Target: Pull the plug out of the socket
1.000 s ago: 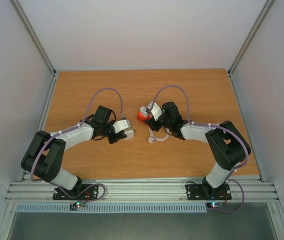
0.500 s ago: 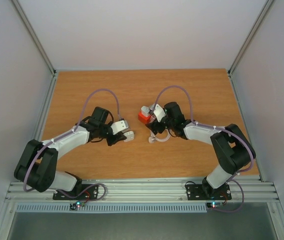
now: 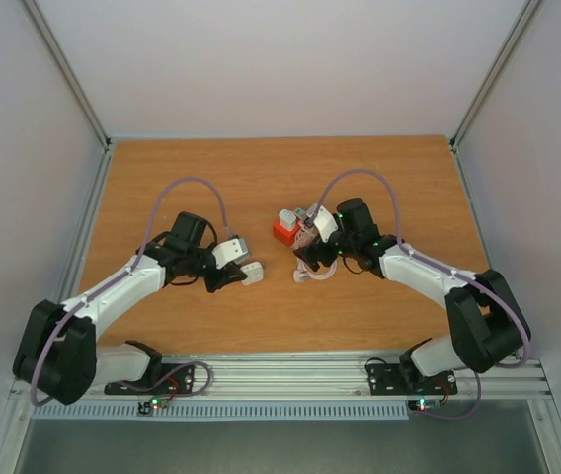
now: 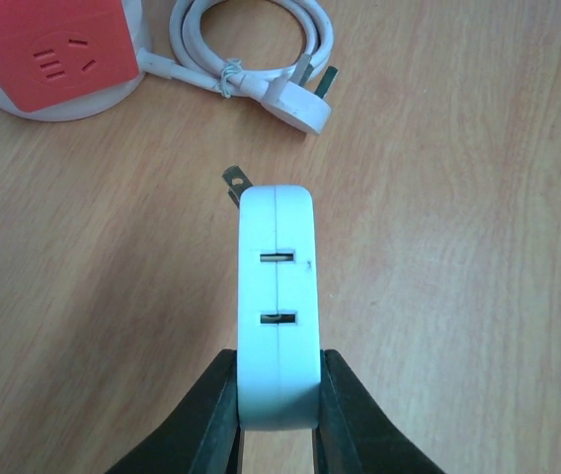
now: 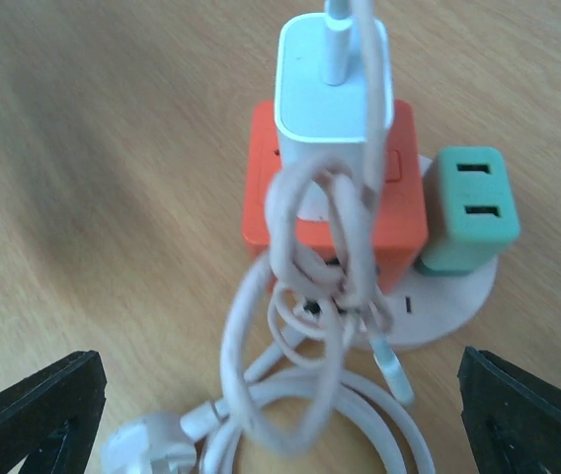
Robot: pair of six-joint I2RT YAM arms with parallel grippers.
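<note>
The cube (image 4: 58, 49) is red, adapter (image 5: 470, 209) teal, socket (image 5: 453, 308) pinkish-white, plug (image 4: 279, 296) white.

Socket (image 5: 453, 306) top crowded: red cube (image 5: 261, 197), charger (image 5: 335, 79) stacked on it, green adapter (image 5: 470, 212) at right. Cable (image 5: 364, 148) loops drape the cube's near face, between the right gripper's (image 5: 280, 415) spread fingers. Open table (image 5: 93, 148) at frame left. Left gripper (image 4: 279, 367) full: white block (image 4: 279, 286) clamped.

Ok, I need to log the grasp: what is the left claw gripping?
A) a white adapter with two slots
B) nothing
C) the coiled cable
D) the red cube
A: the left wrist view shows the left claw shut on the white adapter, which is well apart from the red cube.
</note>
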